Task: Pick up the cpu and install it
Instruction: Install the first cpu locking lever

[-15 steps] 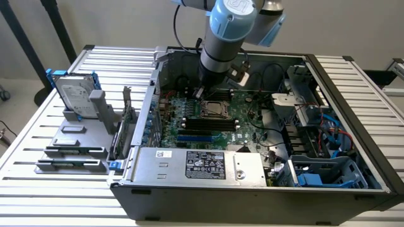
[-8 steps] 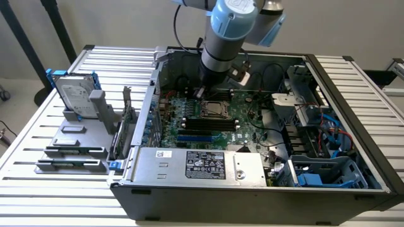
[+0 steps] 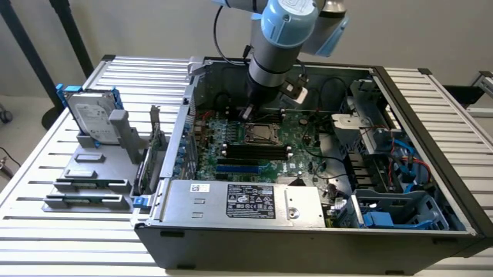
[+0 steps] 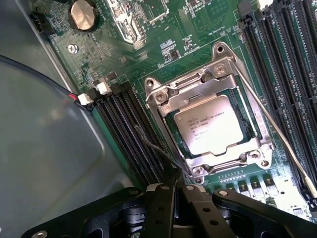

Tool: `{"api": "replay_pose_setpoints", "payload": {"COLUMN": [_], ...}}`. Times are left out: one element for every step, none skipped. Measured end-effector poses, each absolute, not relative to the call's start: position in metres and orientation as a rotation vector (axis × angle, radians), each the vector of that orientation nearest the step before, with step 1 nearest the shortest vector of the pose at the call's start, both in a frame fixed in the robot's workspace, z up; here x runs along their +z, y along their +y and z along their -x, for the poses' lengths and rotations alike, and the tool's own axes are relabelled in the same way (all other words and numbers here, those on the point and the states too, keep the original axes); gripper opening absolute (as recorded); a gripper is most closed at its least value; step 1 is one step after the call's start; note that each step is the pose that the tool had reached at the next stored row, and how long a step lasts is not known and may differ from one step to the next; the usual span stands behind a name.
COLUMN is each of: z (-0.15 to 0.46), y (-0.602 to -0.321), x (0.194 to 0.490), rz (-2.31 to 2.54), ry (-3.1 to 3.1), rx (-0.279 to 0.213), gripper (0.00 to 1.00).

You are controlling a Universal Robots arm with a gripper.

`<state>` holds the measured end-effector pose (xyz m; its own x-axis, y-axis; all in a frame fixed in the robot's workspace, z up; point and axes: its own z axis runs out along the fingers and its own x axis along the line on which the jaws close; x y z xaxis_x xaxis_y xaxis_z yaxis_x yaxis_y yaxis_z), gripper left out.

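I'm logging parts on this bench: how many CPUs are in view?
1. The cpu lies seated on the motherboard inside the open computer case, framed by the metal retention bracket. Others could be hidden behind the arm.

- An open computer case (image 3: 308, 248) lies on the slatted white bench (image 3: 31, 167), filling the centre and right of the exterior frame.
- Inside it is a green motherboard (image 3: 223, 164) with black memory slots (image 3: 254, 151) at its middle.
- A labelled silver power supply (image 3: 246, 202) sits at lower centre.
- A hard drive (image 3: 91, 118) in blue rails stands upright in a grey holder (image 3: 92, 167) at left.
- Blue cables (image 3: 408, 156) run at right.
- A coin battery (image 4: 81, 13) sits on the board.
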<state>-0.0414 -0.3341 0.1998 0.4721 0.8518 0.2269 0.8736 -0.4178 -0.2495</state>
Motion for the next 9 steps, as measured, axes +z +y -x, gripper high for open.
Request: {"api": "replay_pose_setpoints", "payload": {"z": [0.0406,0.0399,0.0391,0.0383,0.0375,0.0367,0.0360,0.0352,0.0345], "y": [-0.3339,-0.3338,-0.3336,-0.3335,-0.3334,-0.3333,-0.3333,-0.3332,-0.3332], "x": [0.1998,0.1997,0.1996,0.1995,0.1995,0.1994,0.1993,0.1992,0.1991], "rz": [2.394,2.395,2.396,2.396,2.397,2.398,2.399,2.399,2.400], "ry": [-1.459,-1.459,-1.460,-1.460,-1.460,-1.461,-1.461,-1.461,-1.462], "rx": [-0.091,-0.091,-0.090,-0.089,-0.089,-0.088,-0.087,-0.087,-0.086], "gripper": [0.11,0.11,0.11,0.11,0.11,0.11,0.11,0.11,0.11]}}
